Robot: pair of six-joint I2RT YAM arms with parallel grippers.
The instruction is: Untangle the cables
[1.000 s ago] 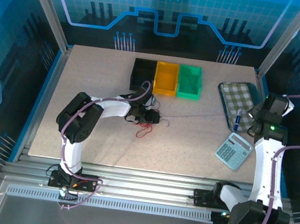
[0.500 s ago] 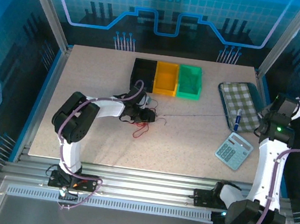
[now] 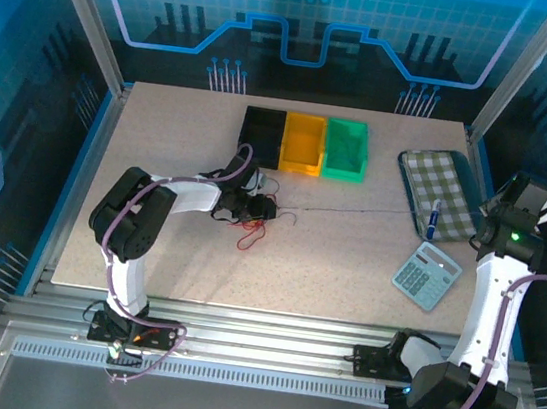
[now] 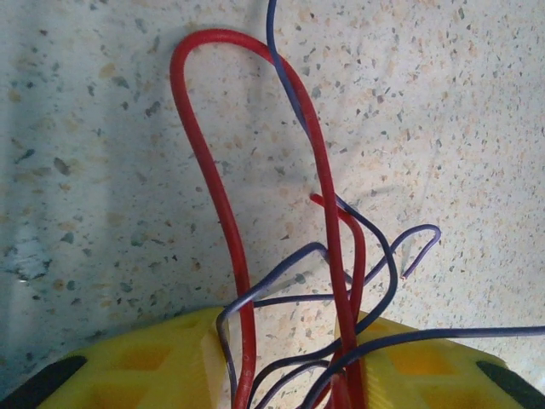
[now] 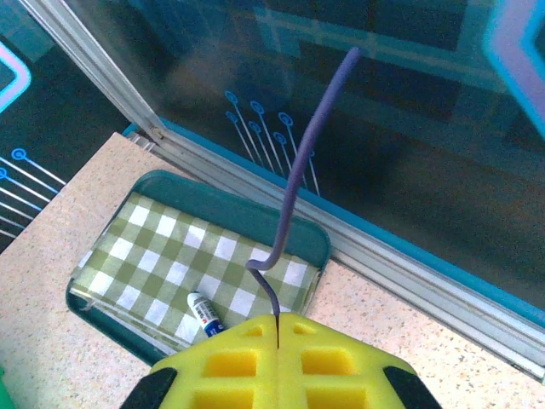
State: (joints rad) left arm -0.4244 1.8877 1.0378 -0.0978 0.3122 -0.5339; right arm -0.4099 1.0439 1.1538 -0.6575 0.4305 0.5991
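Observation:
The cables point(image 3: 249, 228) lie as a small red, dark and blue-purple tangle at mid-table, under my left gripper point(image 3: 258, 206). In the left wrist view a red cable point(image 4: 204, 162) loops away over the tabletop. Blue-purple cables point(image 4: 387, 256) curl beside it, and both run back between my yellow fingers point(image 4: 162, 358), with the left gripper point(image 4: 281, 341) part open around the bundle. One thin blue-purple cable point(image 3: 353, 212) stretches straight from the tangle to my right gripper point(image 3: 481, 214). The right gripper point(image 5: 278, 322) is shut on that cable, whose free end point(image 5: 298, 162) sticks up past the pads.
Black point(image 3: 261, 134), orange point(image 3: 303, 142) and green point(image 3: 346, 149) bins stand in a row behind the tangle. A green checked tray point(image 3: 429, 175) holding a small tube point(image 3: 435, 218) lies at the right, below my right gripper. A calculator point(image 3: 426, 275) sits near the right front.
My left gripper has slid left, dragging the tangle with it. The right arm has swung further right, drawing the blue-purple cable out straight.

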